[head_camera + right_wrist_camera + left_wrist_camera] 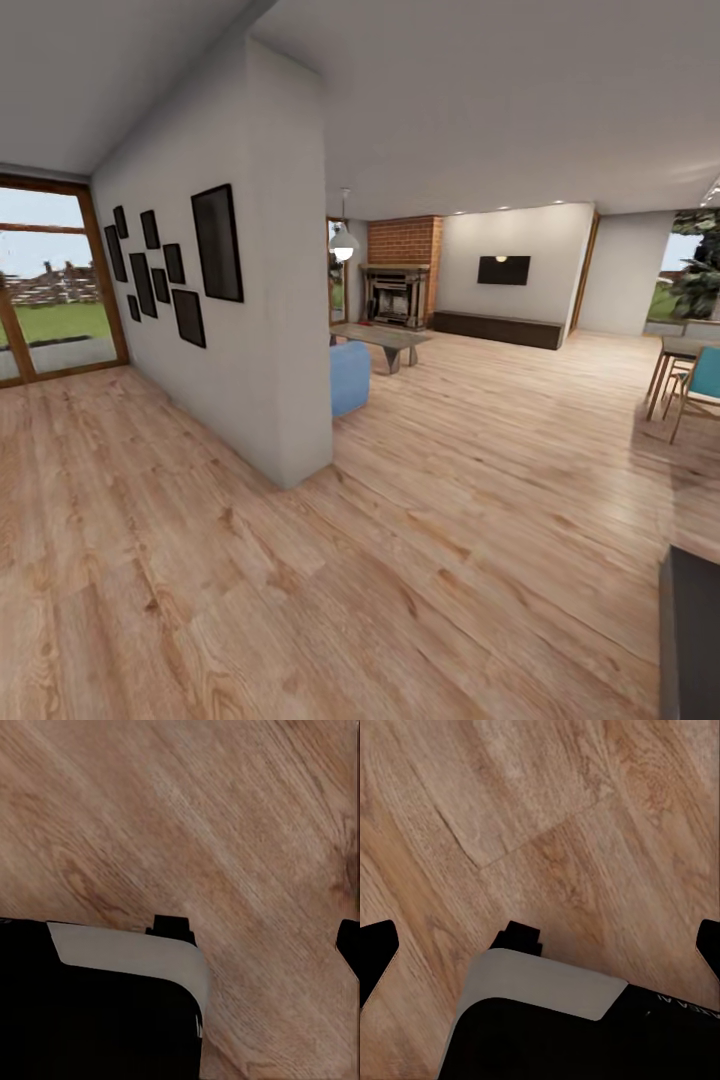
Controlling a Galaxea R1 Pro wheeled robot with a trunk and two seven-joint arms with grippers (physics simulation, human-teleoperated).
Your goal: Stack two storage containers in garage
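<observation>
wall (270, 300) left | fireplace (398, 295) behind | bench (497, 329) right of fireplace

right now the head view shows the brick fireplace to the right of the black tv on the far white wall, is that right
Not quite. In the head view the brick fireplace stands to the left of the black TV, not the right. The TV does hang on the far white wall, above the long dark bench, across the wood plank floor.

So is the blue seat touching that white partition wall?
Cannot tell. In the head view the blue seat runs behind the edge of the partition wall, which hides where they would meet.
</observation>
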